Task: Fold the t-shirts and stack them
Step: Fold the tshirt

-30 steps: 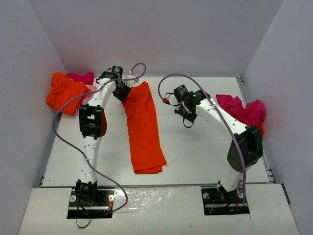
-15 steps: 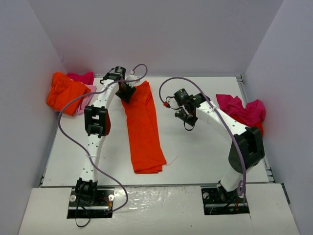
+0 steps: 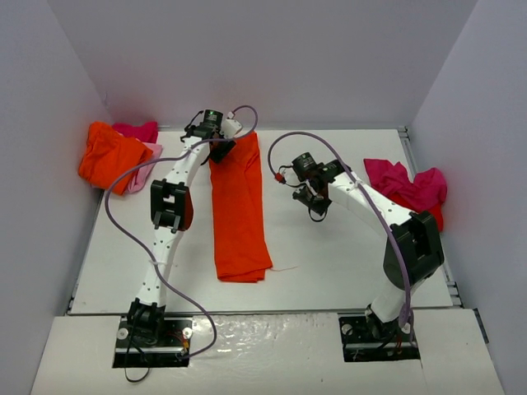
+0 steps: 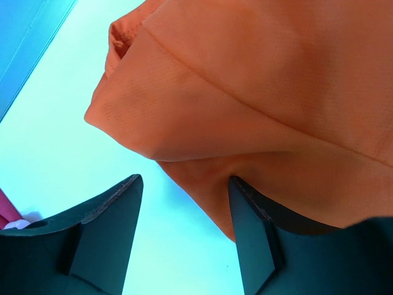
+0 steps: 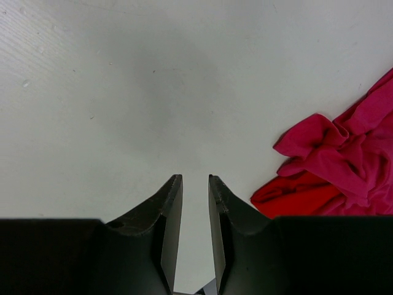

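A bright orange t-shirt (image 3: 239,210), folded into a long strip, lies down the middle of the table. My left gripper (image 3: 221,148) is at its far end, open; in the left wrist view the orange cloth (image 4: 258,92) bunches just ahead of the gripper (image 4: 184,181) and brushes the right finger (image 4: 252,233), with bare table between the jaws. My right gripper (image 3: 306,197) hovers right of the strip, its jaws (image 5: 195,178) narrowly open over bare table, holding nothing. A magenta t-shirt (image 5: 344,153) over a red one (image 5: 295,193) lies to its right.
A heap of orange (image 3: 107,156), magenta (image 3: 136,130) and pale pink (image 3: 148,160) shirts sits at the back left by the wall. Crumpled magenta (image 3: 408,185) and red (image 3: 436,216) shirts lie at the right edge. Walls enclose the table on three sides.
My left gripper has opened and let go of the orange shirt's far end, shifting back and right. The strip now lies straighter, its near end further left. The right arm barely moved.
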